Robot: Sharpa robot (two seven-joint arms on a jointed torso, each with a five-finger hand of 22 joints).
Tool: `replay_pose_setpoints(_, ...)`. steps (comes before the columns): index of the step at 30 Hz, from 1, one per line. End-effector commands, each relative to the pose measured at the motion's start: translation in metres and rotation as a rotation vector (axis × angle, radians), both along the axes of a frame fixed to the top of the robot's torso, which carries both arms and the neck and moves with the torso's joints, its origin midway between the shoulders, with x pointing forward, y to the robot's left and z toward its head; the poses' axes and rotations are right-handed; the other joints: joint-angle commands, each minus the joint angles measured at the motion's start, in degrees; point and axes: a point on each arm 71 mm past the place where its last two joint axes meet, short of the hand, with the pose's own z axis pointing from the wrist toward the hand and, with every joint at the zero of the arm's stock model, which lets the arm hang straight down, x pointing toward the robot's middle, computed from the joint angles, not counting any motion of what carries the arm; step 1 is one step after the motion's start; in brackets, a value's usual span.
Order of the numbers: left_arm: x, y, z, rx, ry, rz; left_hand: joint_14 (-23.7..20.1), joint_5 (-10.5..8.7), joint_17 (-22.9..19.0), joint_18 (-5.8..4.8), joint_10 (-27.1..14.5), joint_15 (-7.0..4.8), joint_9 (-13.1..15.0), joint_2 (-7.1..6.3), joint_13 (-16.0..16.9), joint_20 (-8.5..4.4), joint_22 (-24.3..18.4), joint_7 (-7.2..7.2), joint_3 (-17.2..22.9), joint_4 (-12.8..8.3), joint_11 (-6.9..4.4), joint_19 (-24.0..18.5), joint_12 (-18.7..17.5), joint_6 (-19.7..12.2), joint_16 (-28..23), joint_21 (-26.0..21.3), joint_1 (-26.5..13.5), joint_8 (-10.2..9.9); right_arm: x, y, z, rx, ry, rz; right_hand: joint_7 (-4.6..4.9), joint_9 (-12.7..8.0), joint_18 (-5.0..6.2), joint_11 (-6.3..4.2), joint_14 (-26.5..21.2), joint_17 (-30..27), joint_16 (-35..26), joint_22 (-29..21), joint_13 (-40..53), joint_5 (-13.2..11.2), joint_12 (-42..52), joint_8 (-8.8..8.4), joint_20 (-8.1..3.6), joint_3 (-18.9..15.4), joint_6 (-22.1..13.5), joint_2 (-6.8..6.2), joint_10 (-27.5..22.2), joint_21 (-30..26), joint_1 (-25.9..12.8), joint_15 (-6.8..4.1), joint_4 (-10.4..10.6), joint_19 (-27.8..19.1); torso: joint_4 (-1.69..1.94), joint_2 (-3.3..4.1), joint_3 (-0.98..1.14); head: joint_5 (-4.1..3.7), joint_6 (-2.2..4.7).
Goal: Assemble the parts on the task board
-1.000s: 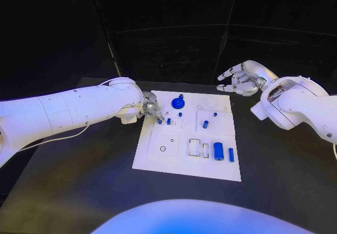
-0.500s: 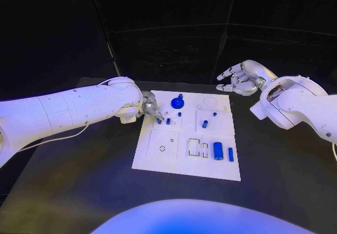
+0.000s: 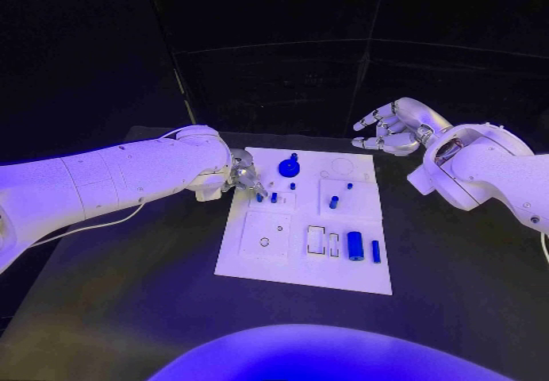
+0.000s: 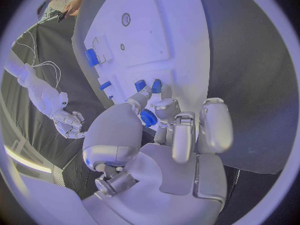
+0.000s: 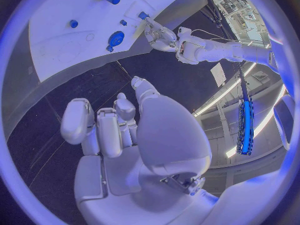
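Left hand (image 3: 245, 176) down at the board's (image 3: 274, 270) left edge, fingertips (image 4: 145, 91) at two small blue pegs (image 3: 274, 198) near the upper left corner; cannot tell whether anything is pinched between them or merely touched. Right hand (image 3: 393, 127) up in the air beyond the board's far right corner, fingers spread and loosely curled, holding nothing.

Elsewhere on the board: round blue knob (image 3: 289, 167) at the far edge, short peg (image 3: 334, 202) near the middle, thick cylinder (image 3: 356, 246) and thin bar (image 3: 375, 252) on the near right, beside empty rectangular slots (image 3: 317, 240).

Risks, as judged: pegs small and close together, so a nudge to the neighbour likely while working on one. Tilted entry could jam or topple a peg. Sideways push at the edge could slide the board on the table (image 3: 137, 302) and shift every target. Fingers cover the contact point from above, so a slip could go unnoticed.
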Motion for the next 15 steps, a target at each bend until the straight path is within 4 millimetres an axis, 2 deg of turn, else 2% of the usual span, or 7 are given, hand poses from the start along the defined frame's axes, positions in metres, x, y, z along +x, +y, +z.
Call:
replay_pose_setpoints(1, 0.0010, 0.0000, 0.0020, -0.006, -0.026, 0.015, 5.84, -0.03, 15.10, -0.62, 0.36, -0.37, 0.08, -0.44, 0.19, -0.15, 0.17, -0.09, -2.30, 0.92, -0.34, 0.22, 0.35, 0.38, 0.18, 0.32, -1.28, 0.48, -0.0002, 0.0009, 0.0014, 0.004, -0.004, 0.007, 0.00, -0.04, 0.85, 0.05, 2.62, -0.05, -0.34, -0.05, -0.05, 0.17, -0.15, 0.18, -0.02, 0.02, -0.43, -0.03, -0.53, -0.33, 0.01, -0.41, 0.39, -0.46, -0.01, 0.02, -0.03, 0.01, 0.09)
replay_pose_setpoints(8, -0.0003, -0.0002, 0.0046, -0.043, -0.050, 0.043, 5.84, -0.01, 15.10, -0.64, 0.59, -0.54, 0.05, -0.75, 0.50, -0.30, 0.34, -0.31, -6.59, 2.09, -0.54, 0.34, 0.64, 0.37, 0.18, 0.39, -1.32, 0.73, 0.0000, 0.0011, 0.0013, 0.004, -0.004, 0.008, 0.00, -0.04, 0.85, 0.05, 2.62, -0.05, -0.34, -0.05, -0.05, 0.17, -0.15, 0.18, -0.02, 0.02, -0.43, -0.03, -0.53, -0.33, 0.01, -0.41, 0.39, -0.46, -0.02, 0.01, -0.04, -0.09, 0.16)
replay_pose_setpoints(11, -0.0014, 0.0000, 0.0061, -0.061, -0.063, 0.056, 5.84, 0.00, 15.10, -0.63, 0.71, -0.61, 0.01, -0.28, 0.69, -0.38, 0.34, -0.39, -8.84, 2.48, -0.61, 0.36, 0.79, 0.36, 0.18, 0.34, -0.34, 0.88, 0.0000, 0.0014, 0.0011, 0.003, -0.002, 0.010, 0.01, -0.05, 0.86, 0.05, 2.62, -0.03, -0.34, -0.07, -0.03, 0.18, -0.12, 0.17, -0.02, 0.02, -0.47, -0.05, -0.51, -0.34, 0.00, -0.41, 0.42, -0.46, 0.00, -0.06, -0.08, -0.24, 0.21)
replay_pose_setpoints(15, -0.0029, 0.0020, 0.0083, -0.083, -0.078, 0.075, 5.84, 0.01, 15.10, -0.61, 0.70, -0.64, -0.04, 0.14, 0.65, -0.42, 0.30, -0.41, -10.30, 2.76, -0.64, 0.34, 0.77, 0.34, 0.18, 0.26, 0.37, 0.96, 0.0002, 0.0016, 0.0009, 0.003, -0.002, 0.011, 0.01, -0.05, 0.86, 0.05, 2.62, -0.03, -0.34, -0.07, -0.03, 0.18, -0.12, 0.17, -0.02, 0.02, -0.47, -0.05, -0.51, -0.34, 0.00, -0.41, 0.42, -0.46, 0.04, -0.08, 0.00, -0.19, 0.43)
